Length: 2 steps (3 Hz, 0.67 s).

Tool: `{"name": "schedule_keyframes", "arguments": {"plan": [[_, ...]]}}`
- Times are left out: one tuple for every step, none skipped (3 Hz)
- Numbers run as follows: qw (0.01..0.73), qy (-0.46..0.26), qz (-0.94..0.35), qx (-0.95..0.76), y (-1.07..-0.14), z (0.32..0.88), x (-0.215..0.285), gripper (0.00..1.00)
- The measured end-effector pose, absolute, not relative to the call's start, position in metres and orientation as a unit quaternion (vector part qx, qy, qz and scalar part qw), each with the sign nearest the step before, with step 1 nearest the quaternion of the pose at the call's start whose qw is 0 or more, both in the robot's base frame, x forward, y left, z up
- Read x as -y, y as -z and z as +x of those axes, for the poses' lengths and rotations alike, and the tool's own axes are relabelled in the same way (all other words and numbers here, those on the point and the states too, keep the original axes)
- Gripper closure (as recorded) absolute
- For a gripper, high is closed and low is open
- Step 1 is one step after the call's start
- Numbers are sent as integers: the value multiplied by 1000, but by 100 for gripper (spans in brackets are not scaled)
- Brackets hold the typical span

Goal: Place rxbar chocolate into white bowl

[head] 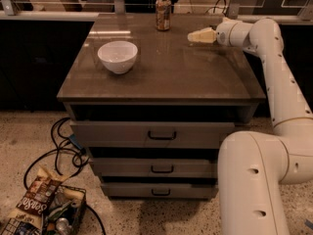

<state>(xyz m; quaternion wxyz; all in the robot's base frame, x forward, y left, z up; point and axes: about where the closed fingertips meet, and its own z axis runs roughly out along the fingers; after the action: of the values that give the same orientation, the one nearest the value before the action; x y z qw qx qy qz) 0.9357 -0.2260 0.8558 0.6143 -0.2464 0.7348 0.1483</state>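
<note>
The white bowl (117, 56) stands empty on the left part of the brown cabinet top (176, 77). My gripper (191, 36) is at the back right of the top, low over the surface and pointing left, well to the right of the bowl. The arm reaches in from the right. The rxbar chocolate does not show anywhere on the top; I cannot tell whether it is in the gripper.
An upright tan drink can (163, 13) stands at the back middle, left of the gripper. The cabinet has three drawers (161, 135). On the floor at the lower left lie cables (63, 151), a snack bag (35, 200) and a wire basket (63, 214).
</note>
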Motion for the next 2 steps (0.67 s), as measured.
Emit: {"name": "schedule_keyframes", "arguments": {"plan": [[615, -127, -267, -731, -877, 920, 220, 0], [615, -128, -267, -731, -877, 920, 219, 0]]}}
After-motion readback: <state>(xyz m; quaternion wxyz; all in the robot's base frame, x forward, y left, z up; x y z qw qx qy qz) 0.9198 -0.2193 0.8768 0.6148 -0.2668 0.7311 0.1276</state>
